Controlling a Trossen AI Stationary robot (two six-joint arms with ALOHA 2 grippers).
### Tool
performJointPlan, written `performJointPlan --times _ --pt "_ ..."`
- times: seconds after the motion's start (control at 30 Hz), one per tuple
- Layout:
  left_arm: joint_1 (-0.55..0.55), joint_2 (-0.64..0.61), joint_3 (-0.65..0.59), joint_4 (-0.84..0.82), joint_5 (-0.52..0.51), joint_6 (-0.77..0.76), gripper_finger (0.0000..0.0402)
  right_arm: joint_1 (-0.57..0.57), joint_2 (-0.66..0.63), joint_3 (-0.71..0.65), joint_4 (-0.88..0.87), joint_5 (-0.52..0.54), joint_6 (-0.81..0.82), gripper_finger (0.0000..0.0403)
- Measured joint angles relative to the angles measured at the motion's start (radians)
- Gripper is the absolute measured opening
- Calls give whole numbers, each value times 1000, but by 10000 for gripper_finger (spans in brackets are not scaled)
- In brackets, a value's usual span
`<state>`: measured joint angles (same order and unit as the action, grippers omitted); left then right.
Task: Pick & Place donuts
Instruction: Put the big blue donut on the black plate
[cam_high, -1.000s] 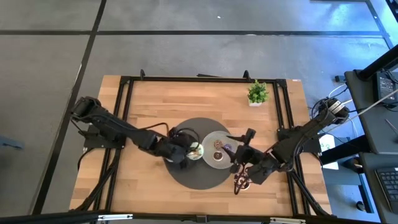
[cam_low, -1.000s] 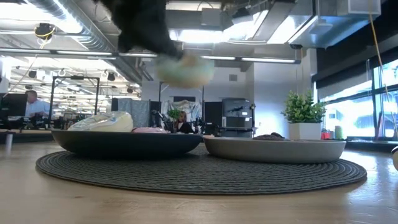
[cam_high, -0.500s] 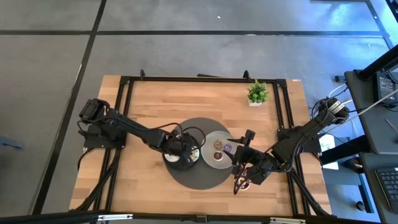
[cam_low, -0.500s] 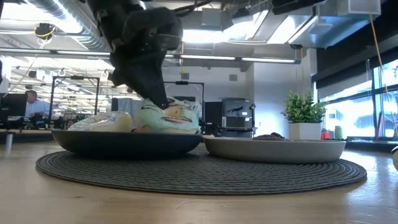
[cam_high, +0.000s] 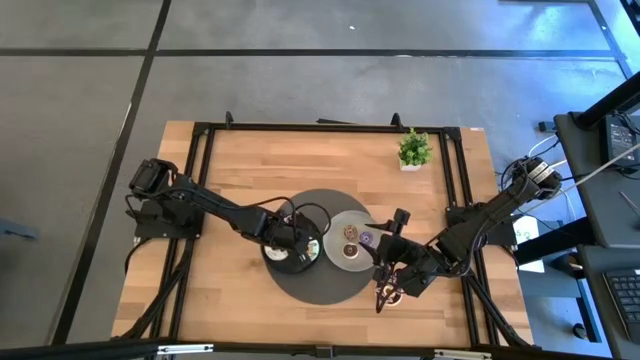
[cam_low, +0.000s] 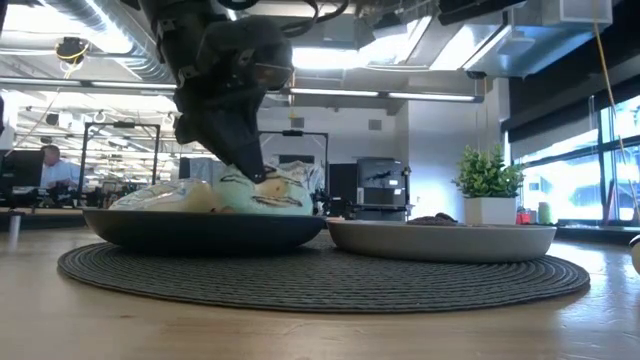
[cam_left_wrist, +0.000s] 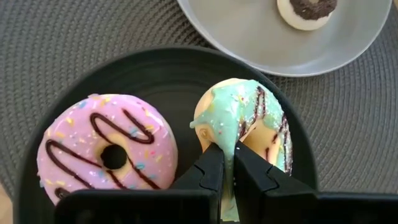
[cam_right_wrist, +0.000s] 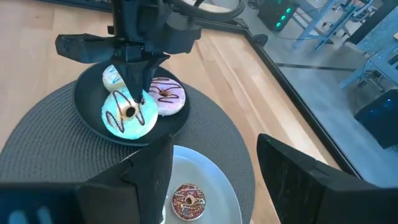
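A: Placing step: left gripper (cam_left_wrist: 225, 169) pinches mint-iced donut's (cam_left_wrist: 249, 127) rim, donut resting in dark plate (cam_left_wrist: 161, 68) beside pink donut (cam_left_wrist: 107, 149).

B: Next, probably release and lift. Right gripper (cam_right_wrist: 211, 180) waits, partly open.

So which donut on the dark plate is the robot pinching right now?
The mint-green iced donut, clamped by the left gripper; the pink donut beside it lies untouched.

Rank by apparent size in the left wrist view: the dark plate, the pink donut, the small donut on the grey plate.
1. dark plate
2. pink donut
3. small donut, partly cut off and farther from the camera, so its size is less certain
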<state>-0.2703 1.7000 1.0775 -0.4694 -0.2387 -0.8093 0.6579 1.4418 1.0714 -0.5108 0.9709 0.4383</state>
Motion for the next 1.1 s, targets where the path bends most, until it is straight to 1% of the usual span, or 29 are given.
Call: performJointPlan --times 0.13,0.3,0.43,0.7,0.83,0.93,1.1 --pt "0 0 0 1 2 0 15 0 0 0 -5 -29 -1 233" --pt "5 0 0 1 8 0 22 0 0 0 -10 -32 -1 233" --pt "11 0 0 1 24 -6 42 0 0 0 -11 -34 -1 233" --pt "13 0 0 1 18 -19 92 0 0 0 -12 -83 -1 233" --pt "13 0 0 -1 22 -18 113 0 0 0 -16 -85 -1 233" --pt "16 0 0 -3 27 -18 124 0 0 0 -17 -85 -1 233" --pt "39 0 0 -3 86 -18 132 0 0 0 -33 -84 7 233"
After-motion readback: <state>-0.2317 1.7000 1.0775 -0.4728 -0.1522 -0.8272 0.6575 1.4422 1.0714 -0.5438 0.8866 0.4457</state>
